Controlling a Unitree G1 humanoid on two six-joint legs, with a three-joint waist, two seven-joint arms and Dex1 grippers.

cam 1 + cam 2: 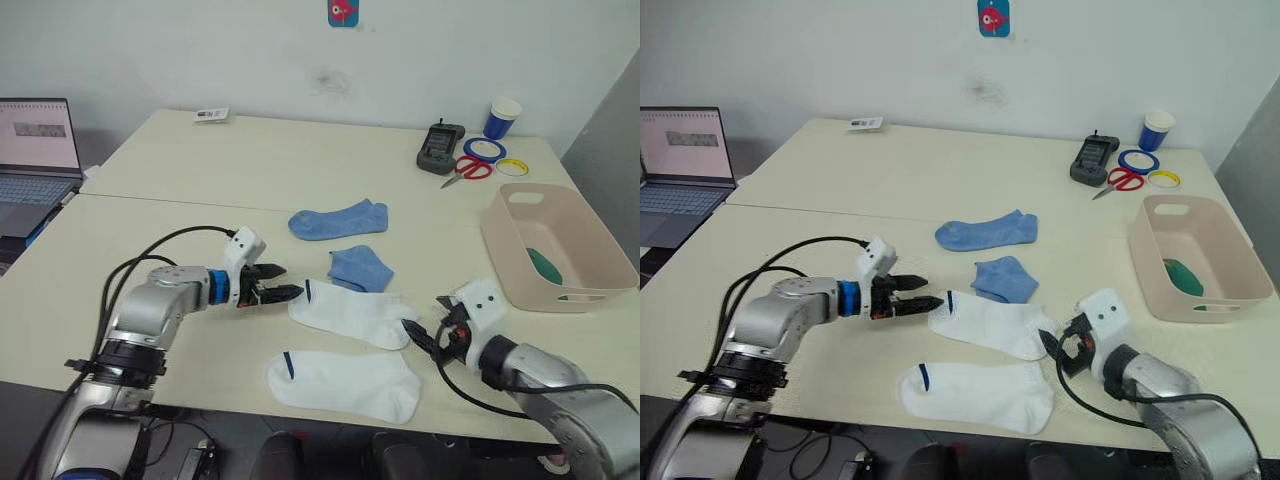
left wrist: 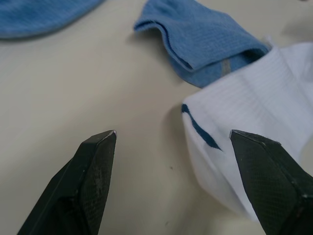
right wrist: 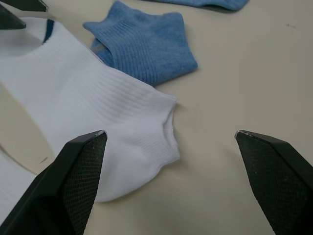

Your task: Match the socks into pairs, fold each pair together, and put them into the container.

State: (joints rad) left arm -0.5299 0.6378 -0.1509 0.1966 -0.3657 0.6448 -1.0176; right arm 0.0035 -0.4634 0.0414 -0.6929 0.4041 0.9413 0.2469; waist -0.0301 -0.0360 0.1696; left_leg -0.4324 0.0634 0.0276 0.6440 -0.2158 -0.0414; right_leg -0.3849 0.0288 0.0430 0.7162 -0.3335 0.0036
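Two white socks with a dark blue toe mark lie near the table's front: the upper white sock (image 1: 350, 315) and the lower white sock (image 1: 345, 383). My left gripper (image 1: 285, 283) is open at the upper sock's toe end (image 2: 205, 137), which lies between its fingers. At that sock's cuff end (image 3: 146, 147) my right gripper (image 1: 418, 335) is also open. A flat blue sock (image 1: 338, 220) and a bunched blue sock (image 1: 360, 267) lie just behind. The pale pink container (image 1: 510, 245) stands at the right with a dark green item (image 1: 545, 263) inside.
At the back right are a blue-and-white cup (image 1: 503, 117), tape rolls (image 1: 484, 149), red scissors (image 1: 468, 170) and a black device (image 1: 440, 147). A laptop (image 1: 35, 160) stands at the far left, and a small card (image 1: 211, 115) lies at the back edge.
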